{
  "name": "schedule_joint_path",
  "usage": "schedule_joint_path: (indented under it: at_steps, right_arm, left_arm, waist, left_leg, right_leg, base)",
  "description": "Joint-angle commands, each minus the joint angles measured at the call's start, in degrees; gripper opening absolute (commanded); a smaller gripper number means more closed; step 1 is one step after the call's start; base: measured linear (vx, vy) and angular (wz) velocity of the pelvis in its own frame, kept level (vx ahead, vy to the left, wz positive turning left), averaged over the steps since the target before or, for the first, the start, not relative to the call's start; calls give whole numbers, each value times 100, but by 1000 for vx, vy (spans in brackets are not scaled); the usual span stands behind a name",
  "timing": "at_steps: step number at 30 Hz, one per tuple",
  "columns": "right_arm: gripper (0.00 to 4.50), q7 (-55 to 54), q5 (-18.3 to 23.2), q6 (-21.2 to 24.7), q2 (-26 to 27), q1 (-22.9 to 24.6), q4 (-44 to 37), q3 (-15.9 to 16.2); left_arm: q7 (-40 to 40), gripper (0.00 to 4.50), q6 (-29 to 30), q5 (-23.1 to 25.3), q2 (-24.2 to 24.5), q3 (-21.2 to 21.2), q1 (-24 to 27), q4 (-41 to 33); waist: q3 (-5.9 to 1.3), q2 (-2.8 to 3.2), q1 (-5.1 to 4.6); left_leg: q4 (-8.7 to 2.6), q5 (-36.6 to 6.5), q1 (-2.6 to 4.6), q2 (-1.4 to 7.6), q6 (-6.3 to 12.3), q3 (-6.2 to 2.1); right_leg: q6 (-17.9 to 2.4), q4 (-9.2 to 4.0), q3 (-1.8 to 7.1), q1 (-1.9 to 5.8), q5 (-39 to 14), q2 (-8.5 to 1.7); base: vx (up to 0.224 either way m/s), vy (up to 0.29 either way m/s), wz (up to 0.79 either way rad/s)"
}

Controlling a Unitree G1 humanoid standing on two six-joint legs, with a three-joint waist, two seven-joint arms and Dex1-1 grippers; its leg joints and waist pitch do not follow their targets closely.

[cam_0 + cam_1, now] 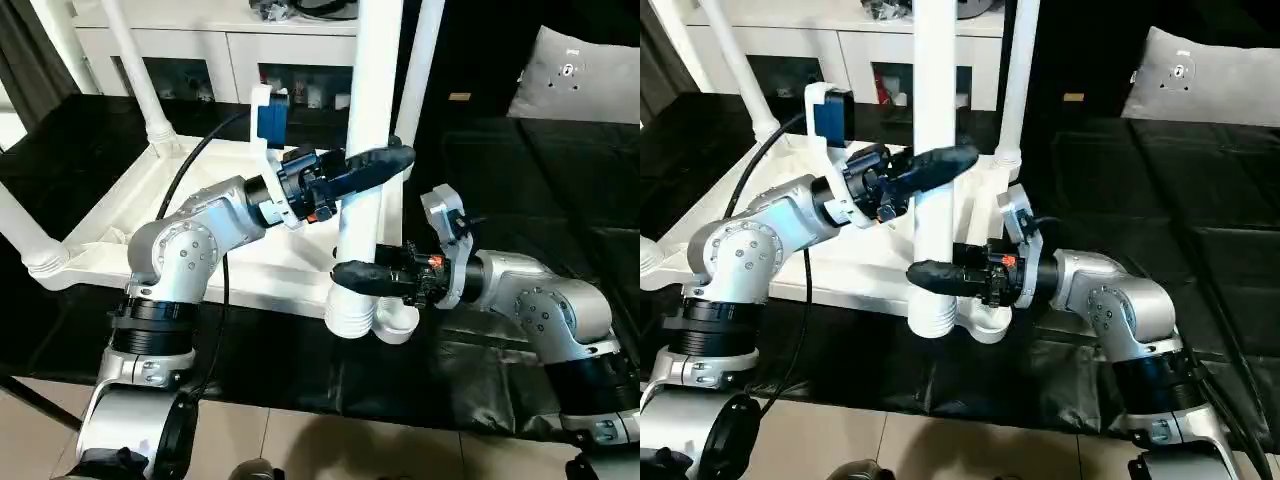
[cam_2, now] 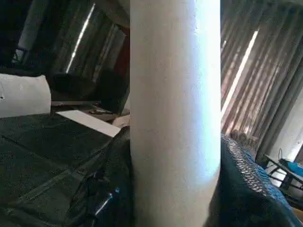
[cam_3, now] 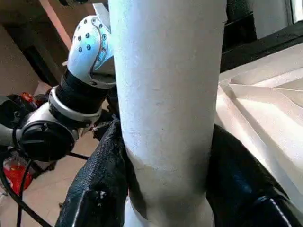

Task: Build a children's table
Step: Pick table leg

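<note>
The white table top (image 1: 150, 205) lies upside down on the black surface, ribbed underside up. Three white legs stand in its corner sockets: far left (image 1: 140, 70), far right (image 1: 420, 60), near left (image 1: 20, 235). A fourth white leg (image 1: 368, 150) stands upright at the near right corner, beside its round socket (image 1: 398, 322). My left gripper (image 1: 375, 165) is shut on this leg at mid height. My right gripper (image 1: 365, 275) is shut on the same leg lower down, just above its ribbed foot (image 1: 347, 318). Both wrist views show the leg (image 2: 175, 113) (image 3: 165, 94) between the black fingers.
A white cabinet (image 1: 240, 45) with glass doors stands behind the table. A grey cushion (image 1: 575, 75) lies at the far right on the black surface. Pale floor tiles (image 1: 300, 445) show along the near edge.
</note>
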Motion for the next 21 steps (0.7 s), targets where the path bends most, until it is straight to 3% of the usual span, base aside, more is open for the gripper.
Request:
schedule_joint_path:
  at_steps: [1, 8, 10, 13, 16, 21]
  right_arm:
    - [192, -76, -157, -64, 45, -17, -41, 164]
    - [189, -667, -484, -530, 330, -51, 131, 25]
    - [189, -788, -560, -635, 384, -58, 153, 4]
    - [189, -1283, -830, -977, 615, -106, 329, -90]
    - [189, -1542, -984, -1222, 751, -125, 384, -128]
    - [188, -2359, -1432, -1682, 1100, -184, 458, -119]
  left_arm:
    - [38, 182, -123, 94, 11, -45, -26, -20]
    - [318, 182, -216, 261, -73, -59, 32, 58]
    - [377, 237, -279, 322, -101, -50, 37, 88]
    - [602, 253, -684, 561, -214, 3, 119, 95]
    - [763, 291, -1171, 862, -280, -47, 261, 3]
    - [1665, 294, -2277, 1713, -634, -132, 547, -139]
  waist:
    - [-446, -93, 6]
    - [-446, -108, -12]
    - [-444, -116, -22]
    - [-438, -120, -36]
    - [-445, -111, -32]
    - [-444, -109, -62]
  left_leg:
    - [-335, -204, 12, 253, 286, -88]
    - [-341, -197, 18, 259, 290, -85]
    - [-344, -210, 17, 259, 274, -83]
    - [-356, -243, 25, 255, 170, -81]
    - [-356, -200, 15, 266, 214, -92]
    - [-368, -261, 19, 278, 192, -97]
  right_leg:
    - [-949, -387, 278, 394, -1070, -462]
    - [-979, -377, 280, 390, -1022, -464]
    - [-967, -378, 280, 388, -1037, -463]
    - [-881, -402, 285, 385, -1170, -475]
    - [-833, -395, 293, 387, -1059, -475]
    - [-796, -395, 293, 379, -1022, -477]
  base:
    - [0, 0, 0]
    - [0, 0, 0]
    - [0, 0, 0]
    - [0, 0, 0]
    - [0, 0, 0]
    - [0, 0, 0]
